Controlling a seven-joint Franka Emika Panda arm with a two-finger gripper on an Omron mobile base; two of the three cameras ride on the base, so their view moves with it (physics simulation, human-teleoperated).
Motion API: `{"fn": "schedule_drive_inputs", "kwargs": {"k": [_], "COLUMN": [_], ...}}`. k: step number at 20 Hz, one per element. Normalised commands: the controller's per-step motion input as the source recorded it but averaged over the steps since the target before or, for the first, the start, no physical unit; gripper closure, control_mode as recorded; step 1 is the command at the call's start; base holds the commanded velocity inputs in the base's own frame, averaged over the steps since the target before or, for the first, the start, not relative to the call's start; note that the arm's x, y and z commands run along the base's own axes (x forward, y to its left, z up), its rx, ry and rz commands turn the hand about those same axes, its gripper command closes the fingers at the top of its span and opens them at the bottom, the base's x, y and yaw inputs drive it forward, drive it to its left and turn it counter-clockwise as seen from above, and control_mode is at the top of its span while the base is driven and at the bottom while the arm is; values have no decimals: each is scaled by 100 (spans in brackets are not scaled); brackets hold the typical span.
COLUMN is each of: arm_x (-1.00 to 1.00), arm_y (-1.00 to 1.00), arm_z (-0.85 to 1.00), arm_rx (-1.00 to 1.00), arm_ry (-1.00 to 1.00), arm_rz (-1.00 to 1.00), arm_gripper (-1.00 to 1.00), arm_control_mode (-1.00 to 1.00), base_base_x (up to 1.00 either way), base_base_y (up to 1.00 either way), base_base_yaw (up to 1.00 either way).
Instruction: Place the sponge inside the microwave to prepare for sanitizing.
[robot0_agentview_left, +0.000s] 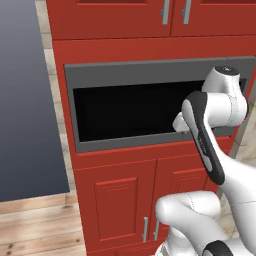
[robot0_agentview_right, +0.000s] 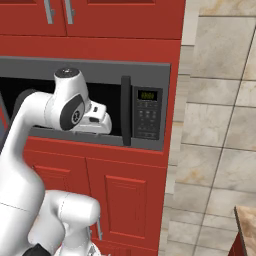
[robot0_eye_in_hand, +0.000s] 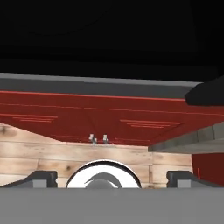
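Fingers spread wide with nothing between them: gripper (robot0_eye_in_hand: 112, 177) empty, tips (robot0_eye_in_hand: 41, 178) far apart at 7 and 5 o'clock of the hand view. Parked at the lower lip of the microwave (robot0_agentview_left: 150, 71), toward 4 o'clock of its dark window in the left base view, just left of the door handle (robot0_agentview_right: 125, 111) and keypad (robot0_agentview_right: 146, 117) from the right base. Impossible to tell where the sponge lies; the microwave door is shut and its dark window hides the inside. Probably the door-handling step, judging by empty jaws at the shut door, though possibly no pickup yet. Next, likely a move right to the door handle, keeping the wrist level to clear the grey bottom rim. Tight on the microwave side: shut door close by the hand. Handle crowding at 3 o'clock. Open room out front, over the red cabinet doors (robot0_agentview_left: 117, 200) and wood floor (robot0_eye_in_hand: 43, 153).
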Motion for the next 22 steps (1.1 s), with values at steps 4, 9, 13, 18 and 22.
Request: {"fn": "schedule_drive_inputs", "kwargs": {"k": [4,9,13,18,22], "arm_x": [-25,-39,-41,-35,-27], "arm_y": [-23,-8,-14,-25,-33], "arm_z": [30,30,36,18,2], "arm_rx": [0,0,0,0,0], "arm_ry": [-28,-33,-22,-3,0], "arm_rz": [-1,-9,-14,-17,-15], "arm_gripper": [-100,-100,-100,-100,-100], "arm_control_mode": [-100,-100,-100,-100,-100], "base_base_x": [0,0,0,0,0], "base_base_y": [0,0,0,0,0], "base_base_yaw": [0,0,0,0,0]}}
